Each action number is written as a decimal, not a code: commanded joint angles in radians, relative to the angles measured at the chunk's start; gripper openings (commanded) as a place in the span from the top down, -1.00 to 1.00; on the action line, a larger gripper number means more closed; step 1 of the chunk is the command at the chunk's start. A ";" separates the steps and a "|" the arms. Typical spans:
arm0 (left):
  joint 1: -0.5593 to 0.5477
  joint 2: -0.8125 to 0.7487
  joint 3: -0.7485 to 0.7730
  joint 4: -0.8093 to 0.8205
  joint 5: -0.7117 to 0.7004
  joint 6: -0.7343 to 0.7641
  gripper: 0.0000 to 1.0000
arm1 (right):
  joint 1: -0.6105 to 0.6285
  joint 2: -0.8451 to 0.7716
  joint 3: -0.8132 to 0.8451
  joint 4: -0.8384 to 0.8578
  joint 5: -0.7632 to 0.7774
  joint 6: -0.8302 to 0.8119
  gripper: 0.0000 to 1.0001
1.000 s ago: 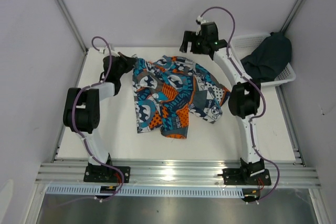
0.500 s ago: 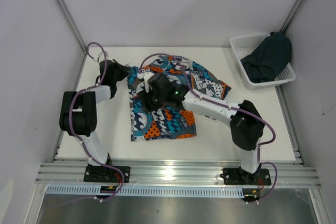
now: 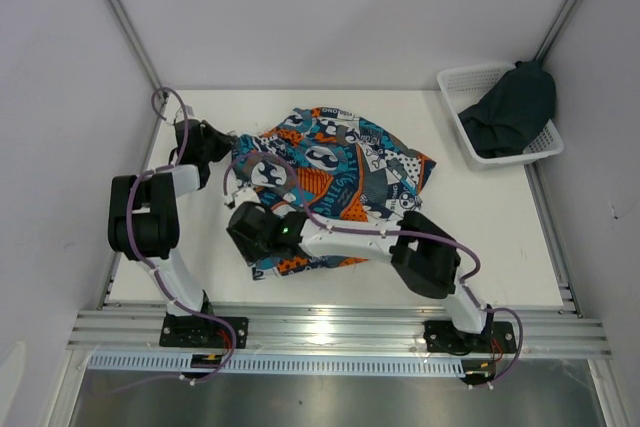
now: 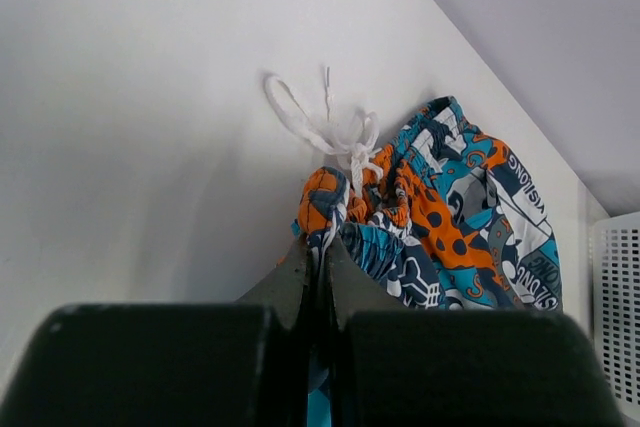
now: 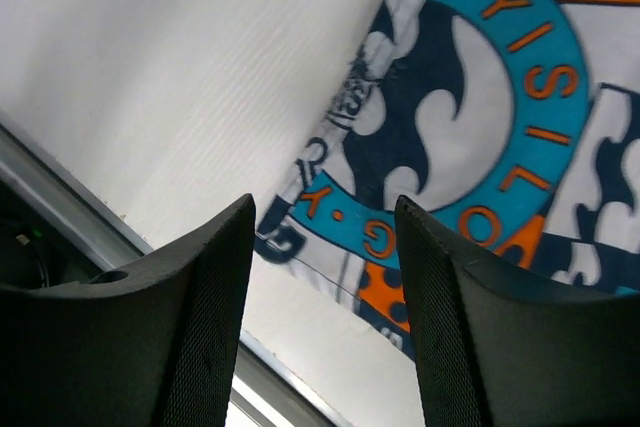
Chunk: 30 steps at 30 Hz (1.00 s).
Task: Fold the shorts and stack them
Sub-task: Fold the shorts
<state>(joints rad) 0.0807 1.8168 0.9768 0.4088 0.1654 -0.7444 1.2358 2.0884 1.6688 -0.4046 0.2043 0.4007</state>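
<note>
Right claw [image 3: 262,234] low over printed shorts [image 3: 345,162]

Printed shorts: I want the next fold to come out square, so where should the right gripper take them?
The shorts' near left hem corner, from above on the near side: that edge lies flat and free on the table, while the left gripper holds the waistband.
</note>
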 commanded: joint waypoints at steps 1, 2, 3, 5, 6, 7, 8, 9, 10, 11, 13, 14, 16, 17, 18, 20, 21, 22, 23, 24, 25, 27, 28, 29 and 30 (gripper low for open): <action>0.016 -0.024 -0.023 0.031 0.046 -0.010 1.00 | 0.065 0.058 0.081 -0.059 0.124 0.081 -0.22; 0.022 -0.022 -0.026 0.036 0.060 -0.012 1.00 | 0.071 0.074 0.082 -0.059 0.129 0.098 -0.22; 0.025 -0.021 -0.029 0.041 0.066 -0.015 1.00 | 0.076 0.079 0.078 -0.059 0.132 0.121 -0.27; 0.027 -0.017 -0.041 0.056 0.078 -0.018 1.00 | 0.088 0.088 0.075 -0.066 0.158 0.142 -0.29; 0.027 -0.017 -0.040 0.058 0.080 -0.018 1.00 | 0.091 0.091 0.074 -0.069 0.165 0.147 -0.28; 0.027 -0.016 -0.043 0.058 0.082 -0.018 1.00 | 0.096 0.094 0.075 -0.074 0.175 0.154 -0.27; 0.027 -0.016 -0.044 0.059 0.083 -0.018 1.00 | 0.099 0.099 0.078 -0.079 0.178 0.156 -0.24; 0.027 -0.014 -0.046 0.061 0.085 -0.018 1.00 | 0.100 0.111 0.080 -0.091 0.182 0.162 -0.23; 0.027 -0.014 -0.046 0.061 0.085 -0.019 1.00 | 0.105 0.119 0.083 -0.102 0.190 0.173 -0.21; 0.027 -0.014 -0.046 0.061 0.085 -0.019 1.00 | 0.109 0.125 0.086 -0.120 0.208 0.181 -0.18; 0.027 -0.014 -0.046 0.059 0.086 -0.019 1.00 | 0.114 0.140 0.085 -0.125 0.211 0.190 -0.11; 0.027 -0.013 -0.046 0.058 0.086 -0.018 1.00 | 0.119 0.144 0.088 -0.131 0.216 0.194 -0.06; 0.027 -0.016 -0.046 0.055 0.086 -0.018 1.00 | 0.123 0.151 0.089 -0.141 0.227 0.196 0.00; 0.028 -0.016 -0.046 0.053 0.086 -0.018 1.00 | 0.128 0.154 0.089 -0.145 0.227 0.199 0.05; 0.028 -0.016 -0.043 0.047 0.083 -0.018 1.00 | 0.128 0.156 0.089 -0.146 0.224 0.199 0.09; 0.027 -0.014 -0.040 0.039 0.083 -0.015 1.00 | 0.132 0.160 0.091 -0.149 0.218 0.199 0.22; 0.027 -0.013 -0.032 0.033 0.083 -0.015 1.00 | 0.137 0.162 0.089 -0.148 0.211 0.199 0.25; 0.027 -0.013 -0.027 0.018 0.082 -0.012 1.00 | 0.139 0.162 0.086 -0.146 0.204 0.199 0.34; 0.027 -0.013 -0.024 0.015 0.082 -0.010 1.00 | 0.143 0.160 0.086 -0.149 0.199 0.196 0.42; 0.028 -0.013 -0.023 0.012 0.080 -0.009 1.00 | 0.152 0.160 0.088 -0.151 0.195 0.194 0.52; 0.028 -0.014 -0.020 0.007 0.080 -0.007 1.00 | 0.157 0.157 0.086 -0.154 0.192 0.193 0.65; 0.028 -0.014 -0.017 -0.007 0.079 -0.003 1.00 | 0.175 0.130 0.069 -0.161 0.199 0.199 1.00; 0.028 -0.019 -0.015 -0.019 0.075 0.000 1.00 | 0.182 0.105 0.056 -0.157 0.211 0.198 1.00; 0.028 -0.019 -0.013 -0.027 0.072 0.007 1.00 | 0.188 0.041 0.007 -0.134 0.213 0.198 1.00; 0.028 -0.022 -0.015 -0.036 0.069 0.010 1.00 | 0.192 0.007 -0.023 -0.122 0.211 0.188 1.00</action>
<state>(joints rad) 0.1009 1.8168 0.9367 0.3931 0.2237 -0.7506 1.3979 2.2173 1.7008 -0.5308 0.3923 0.5907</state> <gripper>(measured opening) 0.015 0.006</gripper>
